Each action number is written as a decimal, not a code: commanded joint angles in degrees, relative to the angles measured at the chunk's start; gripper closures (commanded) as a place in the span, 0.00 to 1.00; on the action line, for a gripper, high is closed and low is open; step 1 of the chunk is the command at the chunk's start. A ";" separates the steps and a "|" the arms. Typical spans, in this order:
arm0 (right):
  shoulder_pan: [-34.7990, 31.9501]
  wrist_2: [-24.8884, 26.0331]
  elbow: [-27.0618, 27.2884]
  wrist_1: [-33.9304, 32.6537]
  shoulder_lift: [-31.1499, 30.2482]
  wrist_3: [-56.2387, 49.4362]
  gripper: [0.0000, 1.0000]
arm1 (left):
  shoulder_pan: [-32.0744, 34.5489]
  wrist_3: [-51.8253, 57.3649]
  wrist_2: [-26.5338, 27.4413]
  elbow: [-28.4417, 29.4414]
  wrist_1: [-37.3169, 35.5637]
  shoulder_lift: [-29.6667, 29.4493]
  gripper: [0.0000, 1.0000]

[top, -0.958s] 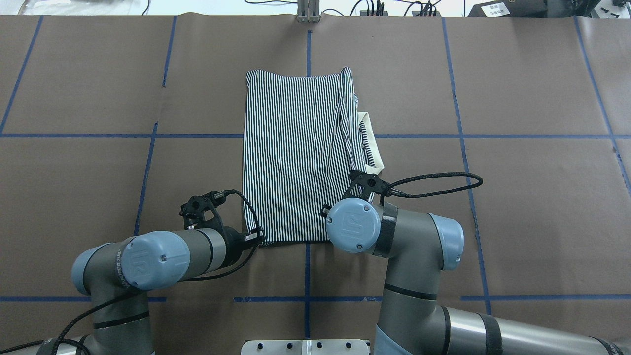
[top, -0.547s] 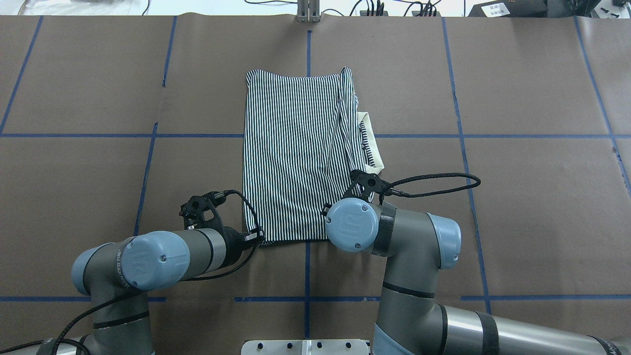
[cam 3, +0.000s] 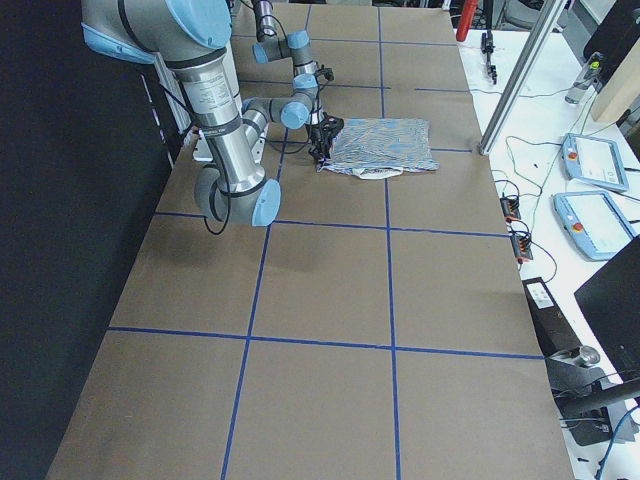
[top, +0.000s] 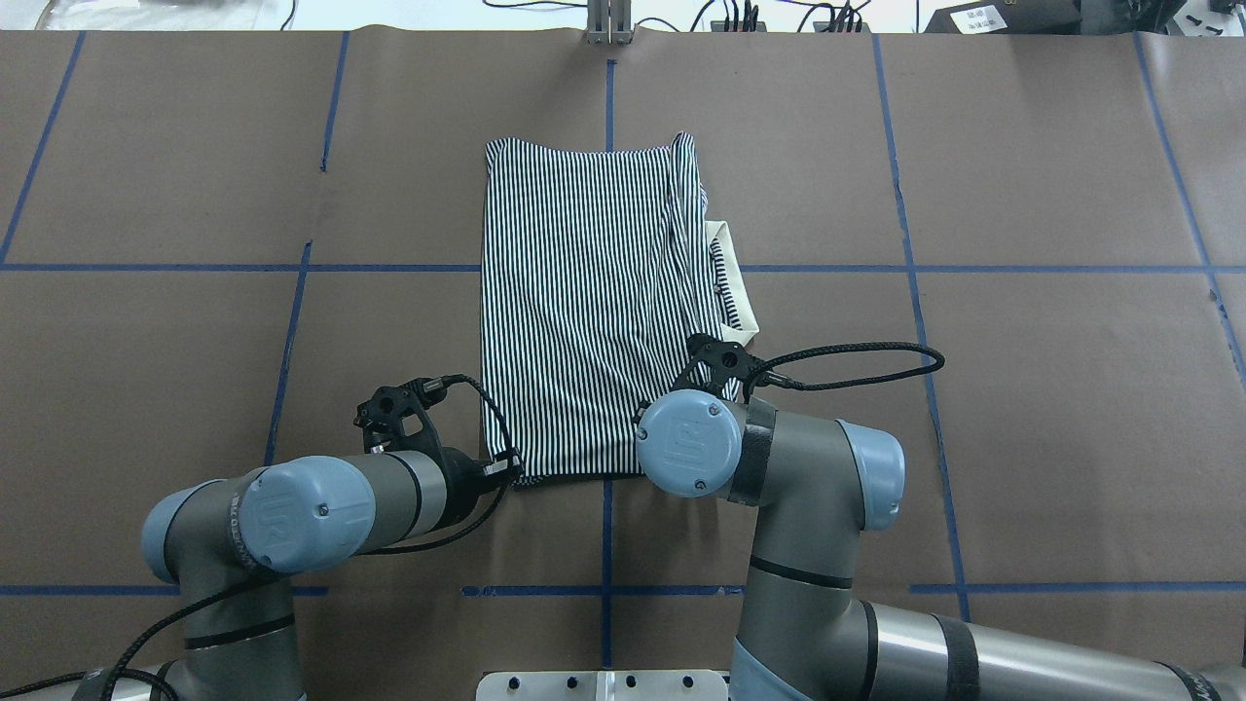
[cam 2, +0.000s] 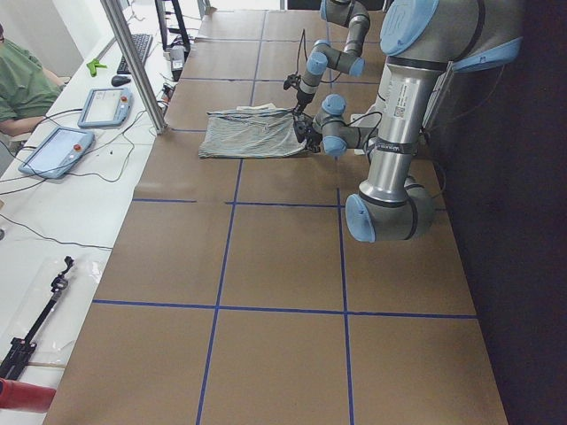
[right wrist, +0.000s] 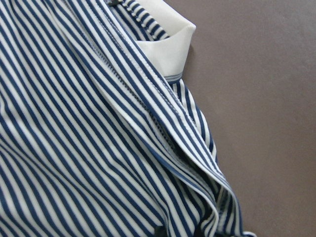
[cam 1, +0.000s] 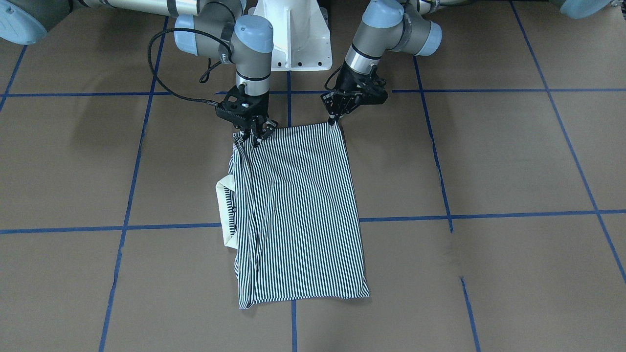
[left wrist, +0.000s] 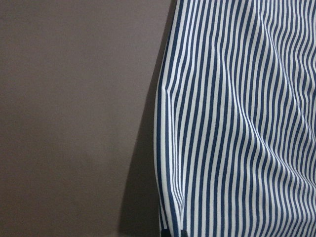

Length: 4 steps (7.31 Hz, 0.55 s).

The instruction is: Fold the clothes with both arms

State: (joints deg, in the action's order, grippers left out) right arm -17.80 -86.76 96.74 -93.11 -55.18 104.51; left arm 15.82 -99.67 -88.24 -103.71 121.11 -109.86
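The striped polo shirt (cam 1: 298, 205) lies folded into a long rectangle on the brown table, also seen from overhead (top: 574, 302). Its cream collar (top: 735, 282) sticks out on the robot's right side. My left gripper (top: 504, 471) is shut on the shirt's near left corner, low at the table; it also shows in the front view (cam 1: 334, 120). My right gripper (cam 1: 255, 138) is closing on the near right corner, hidden under its wrist (top: 686, 443) from overhead. The wrist views show striped cloth (left wrist: 237, 123) and the collar (right wrist: 168, 44) close up.
The white pedestal base (cam 1: 293, 34) stands just behind both grippers. Blue tape lines (top: 604, 268) cross the brown paper. A metal post (top: 608, 24) stands at the far edge. An operators' desk with tablets (cam 2: 89, 115) runs beyond it.
My right wrist has shifted slightly left and away over the shirt's near right corner. The left arm and the shirt have not visibly moved.
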 commanded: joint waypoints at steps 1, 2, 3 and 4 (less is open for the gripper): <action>-0.04 0.10 0.03 0.03 0.60 0.08 1.00 | 0.00 0.09 0.00 0.00 0.00 -0.09 1.00; -0.04 0.10 0.11 0.12 0.69 0.08 1.00 | 0.00 0.09 0.00 0.00 0.00 -0.09 1.00; -0.13 0.10 0.29 0.12 0.60 0.08 1.00 | 0.00 0.18 -0.09 0.00 0.00 -0.09 1.00; -0.22 0.10 1.16 0.12 0.60 0.08 1.00 | 0.09 0.79 -0.35 -1.65 -0.09 0.17 1.00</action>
State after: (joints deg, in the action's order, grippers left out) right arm -17.93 -86.66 97.15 -93.00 -54.59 104.59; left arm 15.83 -99.39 -88.36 -104.12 121.10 -109.89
